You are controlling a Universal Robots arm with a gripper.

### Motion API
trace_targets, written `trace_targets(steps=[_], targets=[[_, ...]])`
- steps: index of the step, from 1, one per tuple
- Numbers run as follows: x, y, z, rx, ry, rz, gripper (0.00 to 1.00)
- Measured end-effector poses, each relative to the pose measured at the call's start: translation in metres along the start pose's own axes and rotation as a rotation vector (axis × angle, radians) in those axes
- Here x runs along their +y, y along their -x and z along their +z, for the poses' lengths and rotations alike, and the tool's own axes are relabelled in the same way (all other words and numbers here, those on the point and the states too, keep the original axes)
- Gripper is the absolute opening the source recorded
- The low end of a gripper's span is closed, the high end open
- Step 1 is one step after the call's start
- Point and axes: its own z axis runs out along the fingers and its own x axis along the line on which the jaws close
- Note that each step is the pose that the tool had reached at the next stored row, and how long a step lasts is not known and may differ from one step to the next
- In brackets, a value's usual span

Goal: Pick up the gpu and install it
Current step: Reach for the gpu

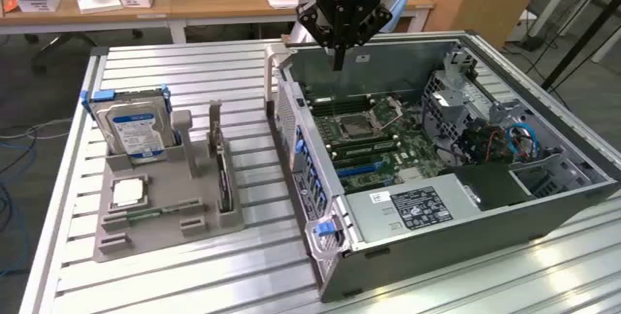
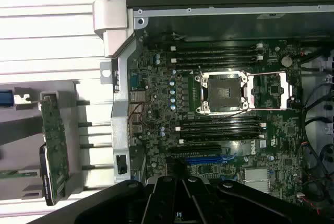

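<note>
Exterior view, starting from its left. A grey holder tray [image 1: 155, 245] sits on the slotted aluminium table [image 1: 194, 67], at 9 o'clock from the open PC case [image 1: 466, 234].

- **Hard drive:** the blue-labelled hard drive [image 1: 139, 131] stands on edge at the tray's 11 o'clock.
- **Processor chip:** a square processor chip [image 1: 128, 192] lies flat at about 8 o'clock in the tray, with a thin green memory stick [image 1: 145, 216] just beside it toward 6.
- **gpu:** the gpu [image 1: 223, 176] stands on its long edge in the slot along the tray's 3 o'clock side, near the case wall. It is untouched and well apart from the gripper. In the wrist view the gpu [image 2: 52, 140] shows a green board face with a dark end, seated in the grey tray.
- **Gripper:** the gripper [image 1: 338, 61] hangs at about 10 to 11 o'clock of the case, over its far wall. Its fingers are pressed together with nothing between them. In the wrist view the gripper [image 2: 177, 182] is over the board, near a blue slot [image 2: 201, 158].
- **Inside the case:** the motherboard [image 1: 374, 143] lies flat, and its socket [image 2: 223, 93] has the metal frame flipped open.
- **Other case parts:** the power supply [image 1: 417, 207] is at 6 o'clock, the drive cage [image 1: 456, 89] at 2 o'clock and the blue cables [image 1: 524, 139] at 3 o'clock.
</note>
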Motion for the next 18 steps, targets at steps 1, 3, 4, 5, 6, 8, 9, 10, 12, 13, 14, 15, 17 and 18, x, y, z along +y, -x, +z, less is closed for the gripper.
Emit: trace_targets(steps=[1, 3, 4, 5, 6, 8, 9, 10, 12, 13, 14, 15, 17, 18], targets=[[0.0000, 0.0000, 0.0000, 0.0000, 0.0000, 0.000, 0.11], [0.0000, 0.0000, 0.0001, 0.0001, 0.0000, 0.000, 0.11], [0.0000, 0.0000, 0.0001, 0.0000, 0.0000, 0.000, 0.11], [0.0000, 0.0000, 0.0001, 0.0000, 0.0000, 0.000, 0.11], [0.0000, 0.0000, 0.0001, 0.0000, 0.0000, 0.000, 0.11], [0.0000, 0.0000, 0.0001, 0.0000, 0.0000, 0.000, 0.11], [0.0000, 0.0000, 0.0001, 0.0000, 0.0000, 0.000, 0.11], [0.0000, 0.0000, 0.0001, 0.0000, 0.0000, 0.000, 0.11], [0.0000, 0.0000, 0.0001, 0.0000, 0.0001, 0.000, 0.11], [0.0000, -0.0002, 0.0001, -0.0001, 0.0001, 0.000, 0.11], [-0.0001, -0.0010, 0.0002, -0.0002, 0.0002, 0.000, 0.11], [-0.0002, -0.0020, 0.0001, -0.0001, 0.0001, 0.000, 0.11], [-0.0003, -0.0044, 0.0000, 0.0000, 0.0000, 0.000, 0.11], [-0.0004, -0.0057, 0.0000, 0.0000, 0.0000, 0.000, 0.11]])
